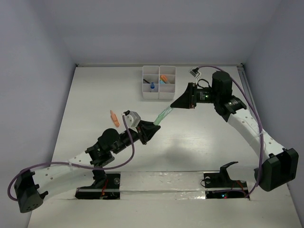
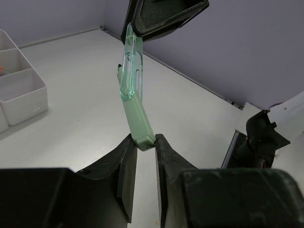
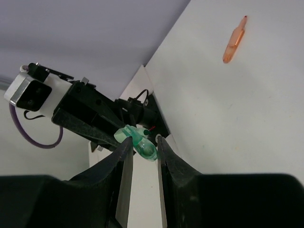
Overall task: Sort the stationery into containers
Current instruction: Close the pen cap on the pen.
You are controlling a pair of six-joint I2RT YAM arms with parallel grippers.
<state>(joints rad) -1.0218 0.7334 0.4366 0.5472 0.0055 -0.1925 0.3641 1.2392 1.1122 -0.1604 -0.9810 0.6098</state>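
A green marker [image 1: 164, 114] with a see-through green cap [image 2: 132, 66] hangs above the table, stretched between both arms. My left gripper [image 2: 145, 140] is shut on the butt end of its pale green body [image 2: 138, 121]. My right gripper [image 3: 141, 145] is shut on the cap [image 3: 144, 147], coming from the far right [image 1: 174, 106]. The left gripper [image 1: 153, 125] sits below and left of it. A white six-cell container [image 1: 159, 95] stands at the back middle, holding a blue item, an orange item and a black one. An orange pen [image 1: 113, 117] lies on the table to the left.
A white and grey round camera housing sits on the left arm. Part of the container [image 2: 21, 97] shows at the left edge of the left wrist view. Purple walls close the table at the back and sides.
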